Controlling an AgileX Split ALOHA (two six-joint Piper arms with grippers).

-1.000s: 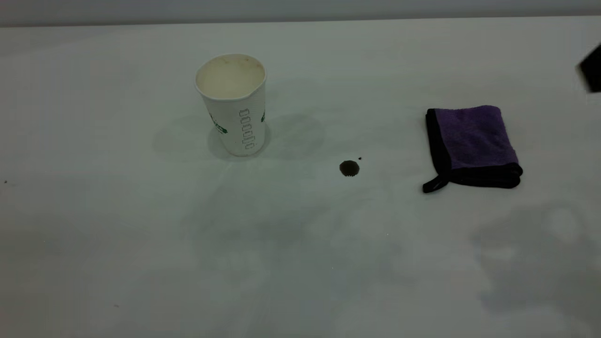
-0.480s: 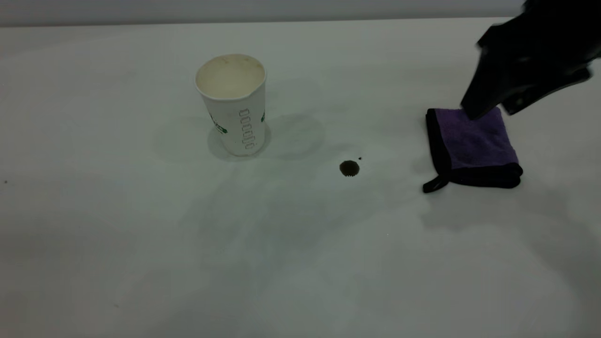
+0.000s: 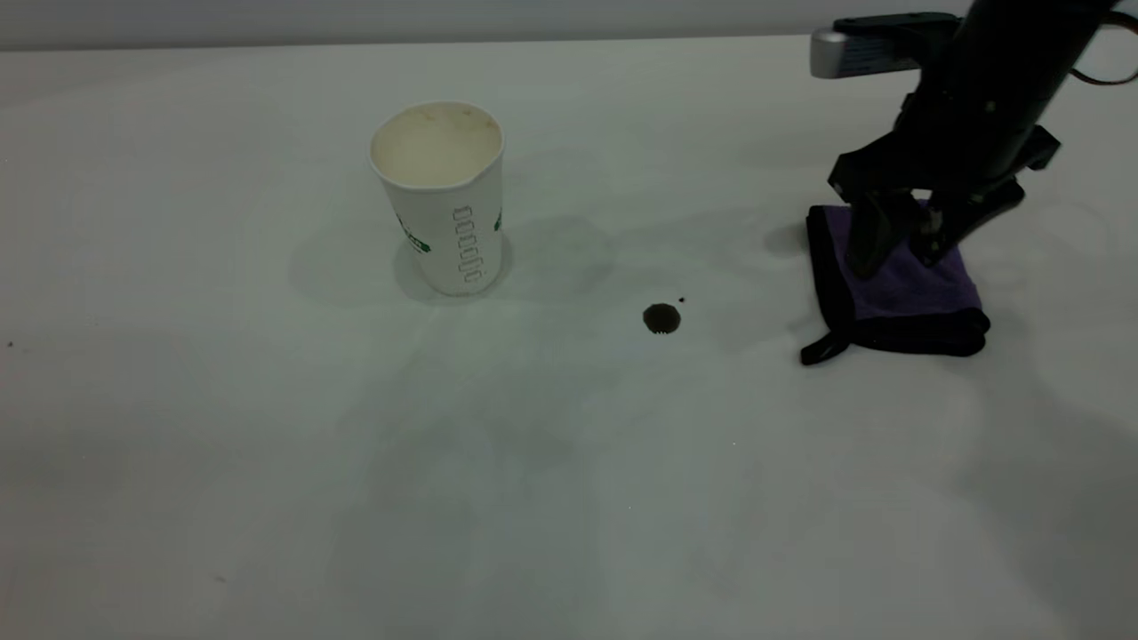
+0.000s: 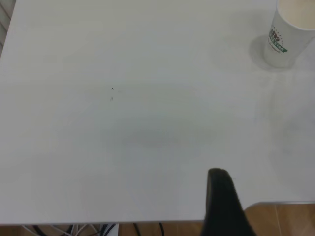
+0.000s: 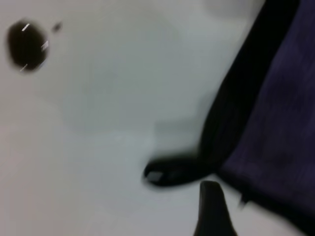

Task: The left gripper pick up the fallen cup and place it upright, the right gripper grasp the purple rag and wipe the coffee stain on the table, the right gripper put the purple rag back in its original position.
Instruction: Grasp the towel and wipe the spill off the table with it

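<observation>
The cup point(image 3: 437, 196) stands upright on the table point(image 3: 267, 462), left of centre, with its cream inside showing; it also appears far off in the left wrist view as the cup point(image 4: 288, 34). The coffee stain point(image 3: 661, 318) is a small round dark spot between cup and rag. The purple rag point(image 3: 902, 289) lies folded at the right, its black loop tab pointing toward the front. My right gripper point(image 3: 902, 244) hangs open just over the rag's far half, both fingers above the cloth. In the right wrist view one finger point(image 5: 212, 206) is near the rag's loop tab. My left gripper point(image 4: 224, 206) is back by the table's edge, far from the cup.
A tiny dark speck point(image 3: 682, 300) sits just beside the stain. The table's near edge point(image 4: 280, 203) shows in the left wrist view, with wooden floor beyond it. The right arm's silver-grey block point(image 3: 853, 53) juts out above the rag.
The right arm has come in from the right edge and dropped down over the rag. Cup, stain and rag have not moved.
</observation>
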